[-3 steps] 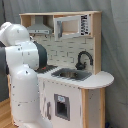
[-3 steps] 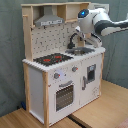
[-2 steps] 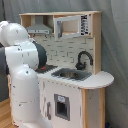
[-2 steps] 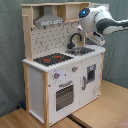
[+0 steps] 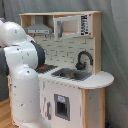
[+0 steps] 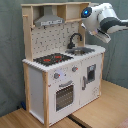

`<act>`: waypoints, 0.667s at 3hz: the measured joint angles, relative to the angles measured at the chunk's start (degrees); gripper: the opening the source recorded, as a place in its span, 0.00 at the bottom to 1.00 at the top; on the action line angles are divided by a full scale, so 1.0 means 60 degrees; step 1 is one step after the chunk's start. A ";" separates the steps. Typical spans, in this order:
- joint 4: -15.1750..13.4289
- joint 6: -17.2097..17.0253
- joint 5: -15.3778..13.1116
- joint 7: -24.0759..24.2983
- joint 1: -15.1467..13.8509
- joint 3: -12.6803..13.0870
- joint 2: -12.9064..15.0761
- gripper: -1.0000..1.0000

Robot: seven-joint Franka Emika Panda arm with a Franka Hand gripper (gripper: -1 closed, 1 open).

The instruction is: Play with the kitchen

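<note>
Approach step by the look of it: arm [image 6: 102, 20] up beside the kitchen [image 6: 62, 70] top shelf, above the sink [image 6: 82, 50], touching nothing, gripper state impossible to tell; next probably needs lowering toward faucet [image 6: 75, 39] or sink.

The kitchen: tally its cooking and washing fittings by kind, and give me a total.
Hob: 1
Hood: 1
Faucet: 1
Sink: 1
Oven door: 1
Microwave: 1
Total on the kitchen: 6
</note>
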 joint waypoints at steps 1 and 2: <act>0.0097 -0.0811 -0.0418 0.0009 0.0354 -0.0011 -0.0004 1.00; 0.0144 -0.1738 -0.1006 0.0008 0.0683 -0.0008 -0.0009 1.00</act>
